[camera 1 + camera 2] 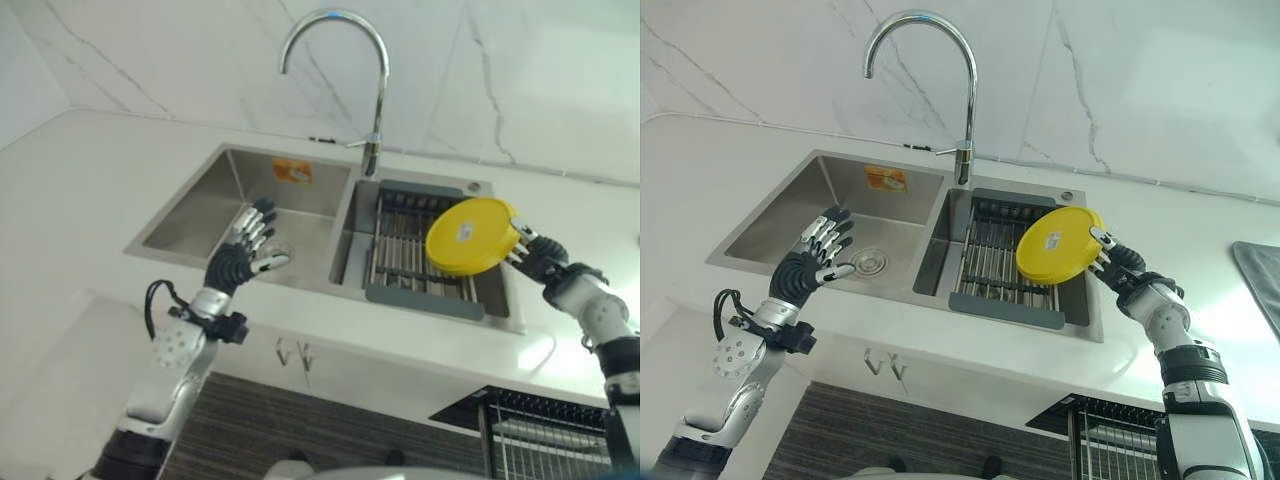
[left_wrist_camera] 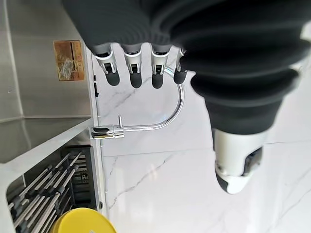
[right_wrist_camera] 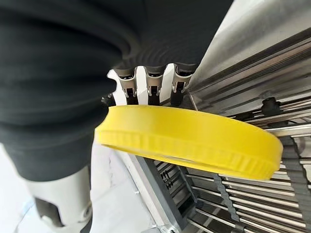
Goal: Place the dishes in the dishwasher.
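Observation:
A round yellow plate (image 1: 471, 235) is tilted above the right sink basin, over the dark drying rack (image 1: 412, 250). My right hand (image 1: 537, 254) is open at the plate's right rim; the right wrist view shows the plate's yellow edge (image 3: 194, 138) against the spread fingers. My left hand (image 1: 243, 252) hovers over the left sink basin (image 1: 215, 215) with straight, spread fingers (image 2: 132, 68), holding nothing. A dishwasher rack (image 1: 545, 435) shows at the lower right, below the counter.
A tall curved chrome faucet (image 1: 372, 90) rises behind the divider between the basins. White counter (image 1: 90, 170) surrounds the steel sink, with a marble wall behind. A grey cloth (image 1: 1258, 280) lies on the counter at the far right.

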`<state>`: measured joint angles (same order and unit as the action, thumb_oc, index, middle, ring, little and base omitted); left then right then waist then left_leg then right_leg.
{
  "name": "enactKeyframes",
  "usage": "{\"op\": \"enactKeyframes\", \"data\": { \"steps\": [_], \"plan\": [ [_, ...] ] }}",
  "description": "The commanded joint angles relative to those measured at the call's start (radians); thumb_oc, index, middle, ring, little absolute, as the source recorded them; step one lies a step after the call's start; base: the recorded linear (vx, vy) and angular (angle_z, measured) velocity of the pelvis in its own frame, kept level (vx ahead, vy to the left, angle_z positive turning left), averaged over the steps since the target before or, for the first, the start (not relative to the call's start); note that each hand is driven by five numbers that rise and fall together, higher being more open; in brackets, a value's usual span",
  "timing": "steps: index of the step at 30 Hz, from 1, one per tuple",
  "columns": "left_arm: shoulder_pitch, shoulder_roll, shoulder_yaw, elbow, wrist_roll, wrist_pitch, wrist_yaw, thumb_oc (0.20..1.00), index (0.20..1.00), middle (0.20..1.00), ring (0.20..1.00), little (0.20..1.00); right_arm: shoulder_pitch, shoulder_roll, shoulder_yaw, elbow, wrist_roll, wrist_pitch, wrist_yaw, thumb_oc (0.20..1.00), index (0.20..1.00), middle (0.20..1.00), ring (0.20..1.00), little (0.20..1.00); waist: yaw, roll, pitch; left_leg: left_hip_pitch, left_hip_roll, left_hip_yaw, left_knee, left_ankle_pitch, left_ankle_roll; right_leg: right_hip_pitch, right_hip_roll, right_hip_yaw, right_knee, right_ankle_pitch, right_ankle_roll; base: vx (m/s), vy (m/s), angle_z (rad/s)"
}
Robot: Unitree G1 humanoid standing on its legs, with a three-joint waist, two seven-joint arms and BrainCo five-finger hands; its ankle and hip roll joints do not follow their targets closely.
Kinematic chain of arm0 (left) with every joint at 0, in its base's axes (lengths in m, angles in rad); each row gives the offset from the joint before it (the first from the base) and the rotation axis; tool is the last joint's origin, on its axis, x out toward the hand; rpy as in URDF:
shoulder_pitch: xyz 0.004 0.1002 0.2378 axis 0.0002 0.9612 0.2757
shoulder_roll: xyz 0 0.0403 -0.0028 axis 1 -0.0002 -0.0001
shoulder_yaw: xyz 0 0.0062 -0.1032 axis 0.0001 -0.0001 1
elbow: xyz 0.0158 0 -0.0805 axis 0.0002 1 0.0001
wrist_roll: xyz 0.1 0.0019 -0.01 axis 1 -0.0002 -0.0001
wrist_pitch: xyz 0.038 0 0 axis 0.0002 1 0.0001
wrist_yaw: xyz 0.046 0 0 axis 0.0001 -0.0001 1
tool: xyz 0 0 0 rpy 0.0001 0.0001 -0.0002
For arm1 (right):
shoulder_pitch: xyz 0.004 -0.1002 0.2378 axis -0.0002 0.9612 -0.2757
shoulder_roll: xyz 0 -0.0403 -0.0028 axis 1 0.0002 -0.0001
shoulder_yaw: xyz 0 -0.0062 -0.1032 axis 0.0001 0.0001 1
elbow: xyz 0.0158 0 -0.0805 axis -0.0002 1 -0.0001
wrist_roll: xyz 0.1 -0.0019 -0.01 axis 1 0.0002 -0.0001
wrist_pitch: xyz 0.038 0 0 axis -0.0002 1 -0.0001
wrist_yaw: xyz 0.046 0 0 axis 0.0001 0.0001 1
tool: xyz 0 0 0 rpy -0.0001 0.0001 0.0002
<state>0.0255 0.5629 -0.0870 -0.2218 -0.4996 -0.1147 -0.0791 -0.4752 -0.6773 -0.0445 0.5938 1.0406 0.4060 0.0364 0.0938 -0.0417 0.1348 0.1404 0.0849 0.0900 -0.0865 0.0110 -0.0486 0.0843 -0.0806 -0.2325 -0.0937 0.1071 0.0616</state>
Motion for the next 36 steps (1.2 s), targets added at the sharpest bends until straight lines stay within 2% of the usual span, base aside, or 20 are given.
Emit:
{"op": "enactKeyframes", "data": {
  "steps": [1,7,13,21,36],
  "plan": [
    [-0.101,0.041,-0.053,0.005,-0.029,-0.033,0.005,1.000,1.000,1.000,1.000,1.000,-0.135,-0.109,0.050,0.031,-0.005,-0.027,0.014,1.000,1.000,1.000,1.000,1.000,0.034,-0.012,-0.031,-0.013,-0.010,-0.009,-0.001,-0.009,-0.014,0.087,-0.016,-0.044,0.006,-0.079,0.037,0.00,0.000,0.00],
    [-0.095,0.042,-0.056,0.001,-0.029,-0.036,0.007,1.000,1.000,1.000,1.000,1.000,-0.155,-0.138,0.077,0.054,-0.093,-0.016,0.045,1.000,1.000,1.000,1.000,1.000,0.038,-0.015,-0.029,-0.014,-0.009,-0.011,-0.001,-0.008,-0.016,0.087,-0.016,-0.045,0.006,-0.080,0.038,0.00,0.000,0.00],
    [-0.095,0.041,-0.059,0.007,-0.028,-0.041,0.006,1.000,1.000,1.000,1.000,1.000,-0.179,-0.146,0.091,0.066,-0.078,-0.019,0.037,1.000,1.000,1.000,1.000,1.000,0.043,-0.019,-0.025,-0.014,-0.011,-0.015,-0.001,-0.006,-0.015,0.089,-0.015,-0.046,0.006,-0.079,0.036,0.00,0.000,0.00],
    [-0.094,0.045,-0.064,0.013,-0.038,-0.043,0.003,1.000,1.000,1.000,1.000,1.000,-0.176,-0.118,0.068,0.083,0.039,-0.005,0.045,1.000,1.000,1.000,1.000,1.000,0.048,-0.017,-0.026,-0.014,-0.013,-0.021,-0.001,-0.007,-0.014,0.091,-0.015,-0.048,0.006,-0.080,0.036,0.00,-0.001,0.02],
    [-0.084,0.051,-0.066,0.000,-0.043,-0.033,0.009,1.000,1.000,1.000,1.000,1.000,-0.184,-0.109,0.081,0.102,0.043,0.014,0.042,1.000,1.000,1.000,1.000,1.000,0.055,-0.017,-0.022,-0.011,-0.014,-0.025,-0.001,-0.007,-0.014,0.093,-0.017,-0.051,0.006,-0.079,0.039,0.00,0.000,0.00]
  ]
}}
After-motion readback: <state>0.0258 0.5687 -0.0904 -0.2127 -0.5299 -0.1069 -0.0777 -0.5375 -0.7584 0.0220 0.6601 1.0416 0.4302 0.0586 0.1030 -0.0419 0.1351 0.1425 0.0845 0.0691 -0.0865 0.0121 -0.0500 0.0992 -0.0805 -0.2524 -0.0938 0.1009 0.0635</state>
